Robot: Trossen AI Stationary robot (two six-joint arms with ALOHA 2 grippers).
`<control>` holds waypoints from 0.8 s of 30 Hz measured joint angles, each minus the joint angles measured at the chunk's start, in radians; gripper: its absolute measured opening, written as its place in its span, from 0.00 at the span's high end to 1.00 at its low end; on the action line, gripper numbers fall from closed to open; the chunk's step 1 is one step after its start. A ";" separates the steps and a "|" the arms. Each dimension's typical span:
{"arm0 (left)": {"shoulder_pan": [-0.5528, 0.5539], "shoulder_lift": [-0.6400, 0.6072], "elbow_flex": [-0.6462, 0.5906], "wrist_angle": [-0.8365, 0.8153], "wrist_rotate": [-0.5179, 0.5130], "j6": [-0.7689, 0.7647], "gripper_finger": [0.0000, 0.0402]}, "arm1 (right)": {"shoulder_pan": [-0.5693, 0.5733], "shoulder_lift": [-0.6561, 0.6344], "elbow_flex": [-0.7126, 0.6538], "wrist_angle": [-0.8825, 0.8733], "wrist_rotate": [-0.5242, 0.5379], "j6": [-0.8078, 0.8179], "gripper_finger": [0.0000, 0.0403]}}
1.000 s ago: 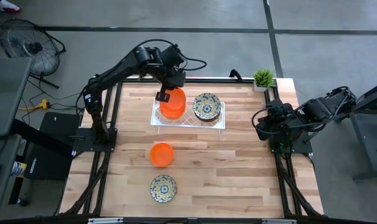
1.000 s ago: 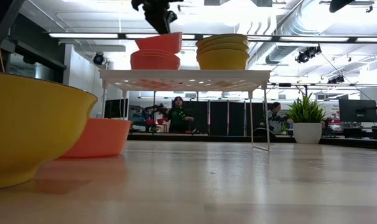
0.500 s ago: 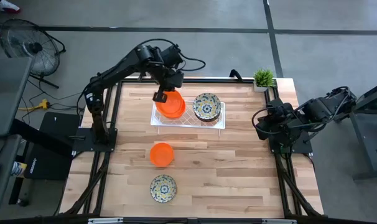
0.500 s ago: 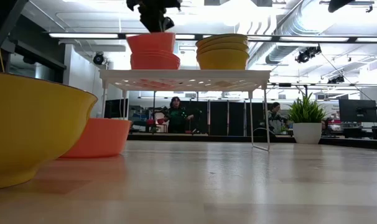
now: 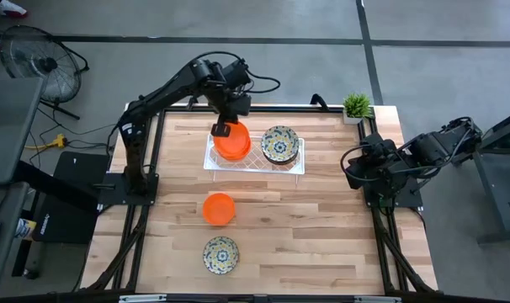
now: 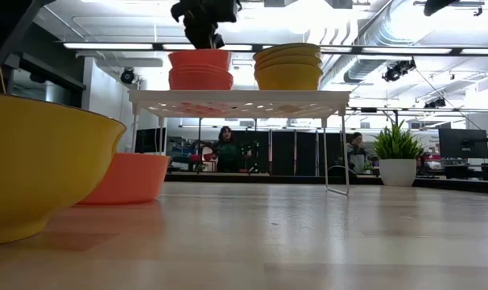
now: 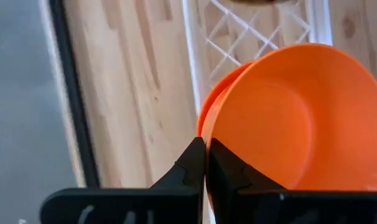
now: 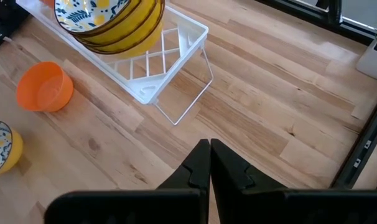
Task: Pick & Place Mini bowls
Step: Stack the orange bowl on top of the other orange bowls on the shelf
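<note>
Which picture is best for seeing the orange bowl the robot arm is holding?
The left wrist view: the orange bowl fills it, its rim pinched in the left gripper. The high view shows it small, over the white tray. The low view shows its side atop the orange stack. The right wrist view misses it.

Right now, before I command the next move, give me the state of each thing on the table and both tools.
Left tool: shut on the rim of the top orange bowl, over the tray.
Top orange bowl: gripped, on the orange stack.
Orange stack: on the tray.
Patterned stack: on the tray, untouched.
White tray: standing on its legs.
Loose orange bowl: upright on the table.
Loose patterned bowl: upright on the table.
Right tool: shut, empty, at the table's right edge.
</note>
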 joint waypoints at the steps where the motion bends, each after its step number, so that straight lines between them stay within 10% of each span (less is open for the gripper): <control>1: 0.001 0.004 -0.001 -0.011 0.005 -0.001 1.00 | 0.000 0.000 0.000 0.000 -0.002 0.000 1.00; 15: -0.006 0.022 -0.002 -0.004 -0.008 0.028 0.99 | 0.000 0.000 0.000 0.000 -0.015 0.037 1.00; 24: -0.006 0.022 -0.002 0.008 -0.015 0.057 0.78 | 0.000 0.000 0.000 -0.001 -0.016 0.067 1.00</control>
